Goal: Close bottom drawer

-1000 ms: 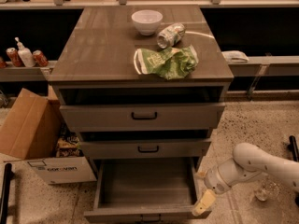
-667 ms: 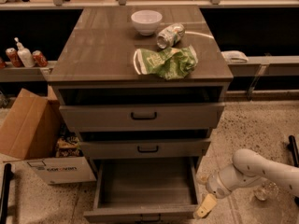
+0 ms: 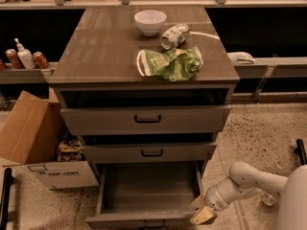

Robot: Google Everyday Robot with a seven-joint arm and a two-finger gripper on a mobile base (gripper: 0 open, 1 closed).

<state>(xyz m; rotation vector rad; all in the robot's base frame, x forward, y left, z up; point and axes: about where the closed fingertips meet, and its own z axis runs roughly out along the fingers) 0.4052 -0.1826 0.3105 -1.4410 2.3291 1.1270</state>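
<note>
The bottom drawer point(image 3: 146, 195) of the grey cabinet is pulled far out, and its grey box inside holds nothing I can see. Its front panel point(image 3: 144, 221) sits at the lower edge of the view with a small black handle. My gripper point(image 3: 202, 213) is low at the drawer's front right corner, right beside the front panel, on the white arm point(image 3: 249, 181) that comes in from the right. The top drawer point(image 3: 146, 119) and the middle drawer point(image 3: 151, 152) above each stand slightly out.
On the cabinet top point(image 3: 96, 51) are a white bowl point(image 3: 150, 22), a crushed can point(image 3: 174, 35) and a green chip bag point(image 3: 170, 63). An open cardboard box point(image 3: 36, 138) stands on the floor at the left. Speckled floor point(image 3: 254, 133) lies to the right.
My gripper has moved slightly lower and closer to the drawer's front right corner. The drawer looks equally far out.
</note>
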